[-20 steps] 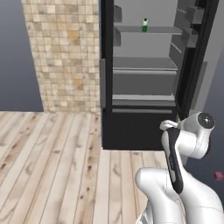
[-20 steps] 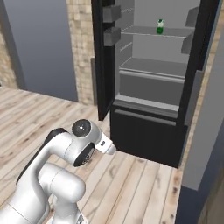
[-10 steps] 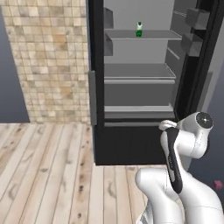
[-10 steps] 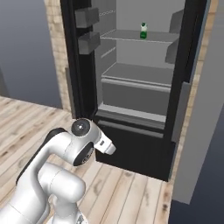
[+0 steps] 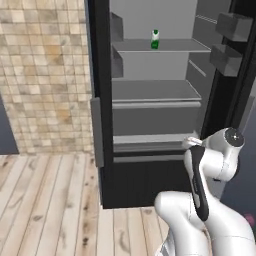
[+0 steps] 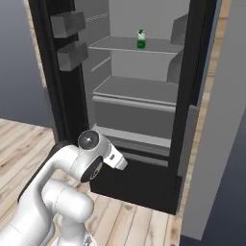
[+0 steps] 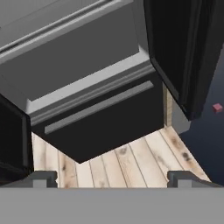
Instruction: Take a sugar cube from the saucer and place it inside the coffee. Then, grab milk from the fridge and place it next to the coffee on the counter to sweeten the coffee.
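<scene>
The black fridge (image 5: 100, 100) (image 6: 52, 91) stands open in front of me, its inside grey. The milk (image 5: 155, 39) (image 6: 141, 39), a small white carton with green bands, stands upright on the upper shelf, far above and beyond the folded arm. In the hand view my gripper (image 7: 112, 177) is open with nothing between its tips, and it looks down at the fridge's black lower drawer (image 7: 100, 118) and the wooden floor. The saucer, the coffee and the counter are out of view.
Door racks (image 5: 232, 25) (image 6: 67, 24) jut out from the open doors on both sides. A beige tiled wall (image 5: 45, 75) is left of the fridge, a grey panel (image 6: 226, 120) right of it. A tiny pink cube (image 7: 217, 107) lies on the dark floor; I cannot tell if it is the sugar cube.
The whole picture has shifted: the base has driven nearer the fridge, which now looks larger and more central. The arm keeps its folded pose and the gripper stays open.
</scene>
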